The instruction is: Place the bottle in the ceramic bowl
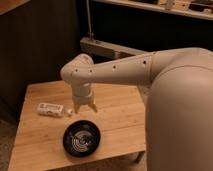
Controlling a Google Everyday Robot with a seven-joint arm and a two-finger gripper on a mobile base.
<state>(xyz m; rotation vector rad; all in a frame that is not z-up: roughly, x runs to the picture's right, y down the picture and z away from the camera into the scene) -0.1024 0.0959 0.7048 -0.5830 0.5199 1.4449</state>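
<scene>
The task is not yet begun. The bottle (50,109) lies on its side at the left of the table (120,114), outside the ceramic bowl (81,140) nearer the front. The hand (85,108) hangs just right of the bottle, spread wide and holding nothing. Grasping, lifting and placing all remain.

On the table (122,117), bottle (50,109) lies left of the tool (85,110), ceramic bowl (81,138) before it.

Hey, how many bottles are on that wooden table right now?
1. The bottle lies on its side near the table's left edge, outside the ceramic bowl. The gripper hangs right of it, beyond the bowl, fingers open and empty. The arm could hide more.
</scene>
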